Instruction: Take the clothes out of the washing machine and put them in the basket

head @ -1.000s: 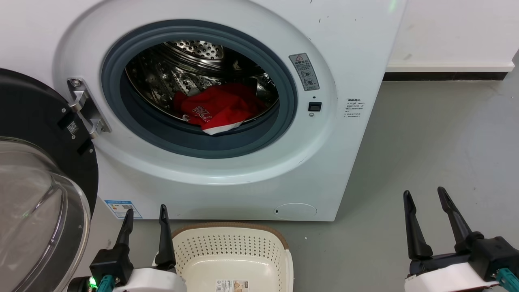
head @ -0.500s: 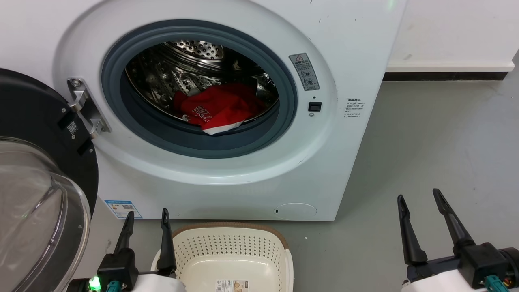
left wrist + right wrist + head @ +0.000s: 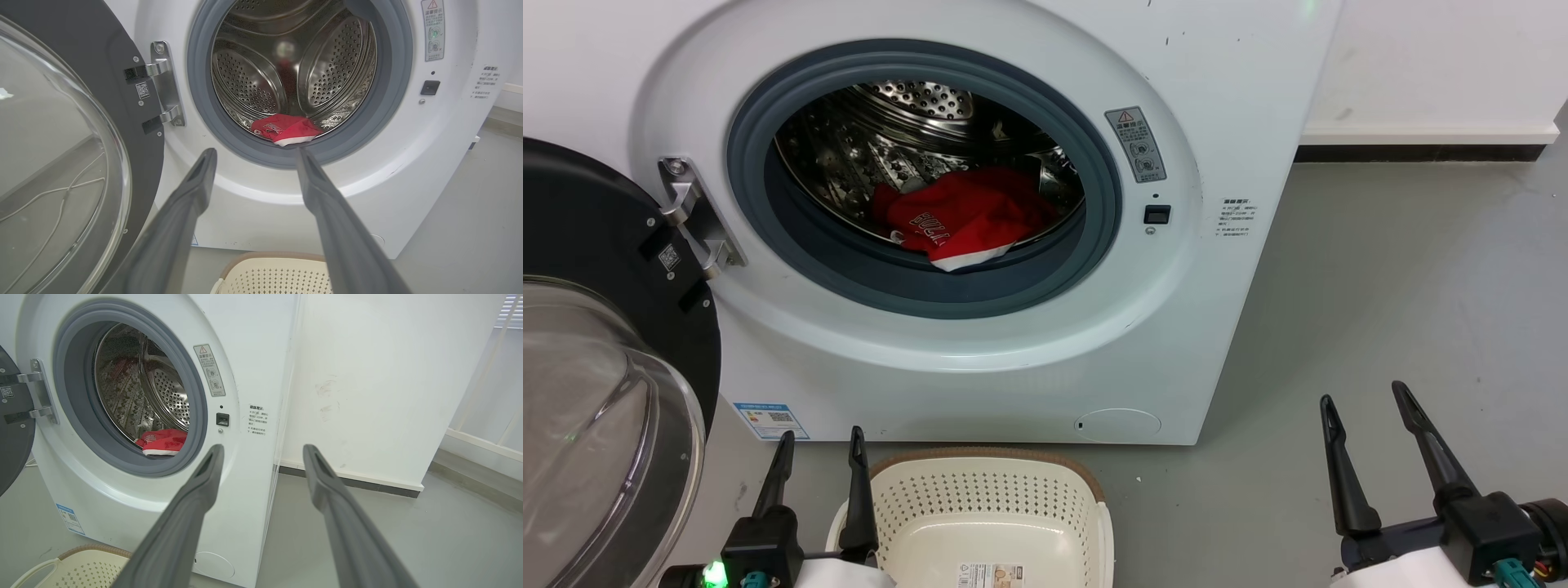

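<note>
Red jerseys (image 3: pixel 964 216) lie bunched low in the steel drum (image 3: pixel 915 106) of the washing machine (image 3: pixel 1013 359), centre frame, white lettering up and a white hem spilling onto the grey porthole rim (image 3: pixel 1107 204). The heap's long axis runs left to right. Glass door (image 3: pixel 605 245) hangs wide at left, cream basket (image 3: pixel 988 490) bottom centre. Left claw (image 3: pixel 821 434), lower left, fingers spread; right claw (image 3: pixel 1363 393), lower right, spread too

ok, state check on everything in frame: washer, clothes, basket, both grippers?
washing machine: door open, swung to the left.
clothes: bunched at the front bottom of the drum, not yet taken out.
basket: on the floor in front of the washing machine, no clothes in it.
left gripper: open, empty, beside the basket.
right gripper: open, empty, over the floor.
</note>
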Robot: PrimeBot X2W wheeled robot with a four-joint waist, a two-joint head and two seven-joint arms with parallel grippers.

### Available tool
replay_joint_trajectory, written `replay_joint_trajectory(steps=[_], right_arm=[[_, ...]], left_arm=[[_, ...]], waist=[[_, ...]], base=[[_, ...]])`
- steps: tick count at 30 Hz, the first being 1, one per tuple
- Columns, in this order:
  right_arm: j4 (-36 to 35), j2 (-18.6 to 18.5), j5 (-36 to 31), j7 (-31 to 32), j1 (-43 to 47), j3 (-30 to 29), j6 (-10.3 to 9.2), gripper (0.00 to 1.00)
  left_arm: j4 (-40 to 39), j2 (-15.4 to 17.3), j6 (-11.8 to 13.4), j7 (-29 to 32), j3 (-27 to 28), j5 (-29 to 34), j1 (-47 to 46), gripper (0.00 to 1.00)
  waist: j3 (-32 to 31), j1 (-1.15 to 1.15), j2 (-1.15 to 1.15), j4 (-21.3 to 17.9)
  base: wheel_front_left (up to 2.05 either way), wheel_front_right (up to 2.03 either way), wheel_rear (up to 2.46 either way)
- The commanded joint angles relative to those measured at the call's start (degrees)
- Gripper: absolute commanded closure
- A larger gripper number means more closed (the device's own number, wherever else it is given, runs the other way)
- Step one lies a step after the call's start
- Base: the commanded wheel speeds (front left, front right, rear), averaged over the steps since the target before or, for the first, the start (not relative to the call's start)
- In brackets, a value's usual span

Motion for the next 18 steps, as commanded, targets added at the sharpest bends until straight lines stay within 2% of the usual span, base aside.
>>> replay_joint_trajectory(steps=[1, 18], right_arm=[[-0.01, 0.09, 0.26, -0.13, 0.54, -0.04, -0.04, 0.0], [0.45, 0.09, 0.84, -0.12, 0.2, -0.18, -0.04, 0.0]], left_arm=[[0.18, -0.11, -0.04, -0.16, -0.04, -0.17, 0.3, 0.0], [0.83, -0.12, -0.26, -0.16, -0.22, -0.18, -0.72, 0.0]], waist=[[0.01, 0.0, 0.0, 0.0], [0.38, 0.0, 0.0, -0.1]], base=[[0.0, 0.0, 0.0], [0.0, 0.0, 0.0]])
